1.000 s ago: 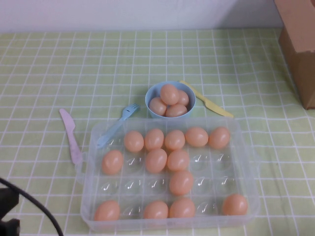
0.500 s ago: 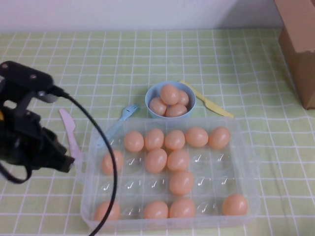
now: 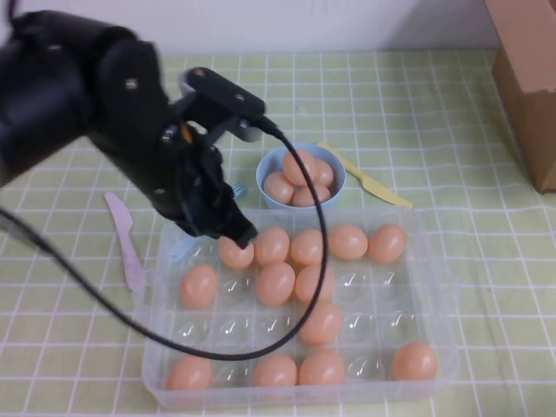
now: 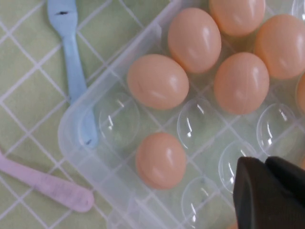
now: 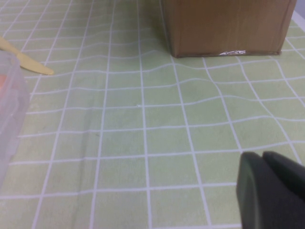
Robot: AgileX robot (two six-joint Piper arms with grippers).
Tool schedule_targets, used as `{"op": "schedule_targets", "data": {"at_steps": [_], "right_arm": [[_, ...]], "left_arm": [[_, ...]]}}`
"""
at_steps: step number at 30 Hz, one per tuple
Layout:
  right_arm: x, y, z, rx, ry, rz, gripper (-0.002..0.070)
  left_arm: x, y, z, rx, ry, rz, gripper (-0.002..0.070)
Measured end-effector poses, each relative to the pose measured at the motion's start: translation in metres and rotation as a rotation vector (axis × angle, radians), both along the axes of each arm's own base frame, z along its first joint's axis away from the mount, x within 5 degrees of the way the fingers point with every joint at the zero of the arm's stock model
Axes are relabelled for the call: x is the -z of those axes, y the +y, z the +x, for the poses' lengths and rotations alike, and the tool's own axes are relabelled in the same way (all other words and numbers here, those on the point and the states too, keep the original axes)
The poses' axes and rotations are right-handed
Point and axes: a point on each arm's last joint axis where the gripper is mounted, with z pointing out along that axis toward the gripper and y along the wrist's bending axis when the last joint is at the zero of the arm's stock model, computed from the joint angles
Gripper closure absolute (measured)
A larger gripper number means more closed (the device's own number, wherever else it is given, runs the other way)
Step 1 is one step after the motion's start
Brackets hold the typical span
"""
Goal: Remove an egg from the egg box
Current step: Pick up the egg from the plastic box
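Note:
The clear plastic egg box [image 3: 441, 300] lies at the front of the table and holds several peach-orange eggs. My left gripper [image 3: 243, 234] hangs shut and empty over the box's back-left part, just above the leftmost egg of the back row [image 3: 234, 254]. In the left wrist view the shut left gripper [image 4: 267, 191] is over empty cups, with that egg [image 4: 157, 81] and the box's corner rim [image 4: 71, 129] beyond it. My right gripper [image 5: 271, 191] is shut and empty over bare cloth off the box's right side; it is out of the high view.
A light-blue bowl [image 3: 337, 174] with several eggs stands just behind the box. A blue fork [image 4: 66, 47] and a pink knife [image 3: 126, 239] lie at the box's back left. A yellow knife [image 3: 369, 181] lies behind it, and a cardboard box [image 3: 526, 78] stands at the back right.
My left arm has swung in from the front left and now reaches over the back-left part of the egg box. The eggs and the box have not moved.

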Motion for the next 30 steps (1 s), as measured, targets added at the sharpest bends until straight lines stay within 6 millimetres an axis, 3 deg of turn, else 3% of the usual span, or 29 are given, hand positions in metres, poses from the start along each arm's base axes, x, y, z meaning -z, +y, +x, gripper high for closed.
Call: {"op": "schedule_targets", "data": {"at_steps": [3,9,12,23,30], "right_arm": [[0.0,0.0,0.0,0.0,0.0,0.0,0.0694],[0.0,0.0,0.0,0.0,0.0,0.0,0.0694],[0.0,0.0,0.0,0.0,0.0,0.0,0.0694],[0.0,0.0,0.0,0.0,0.0,0.0,0.0694],[0.0,0.0,0.0,0.0,0.0,0.0,0.0694]], "left_arm": [[0.014,-0.013,0.011,0.017,0.041,0.035,0.0598],[0.049,-0.021,0.023,-0.022,0.125,0.118,0.0275],[0.054,-0.02,0.026,-0.064,0.132,0.143,0.0181],[0.066,-0.021,0.032,-0.139,0.182,0.127,0.0148],[0.071,-0.01,0.041,-0.177,0.196,0.132,0.0149]]}}
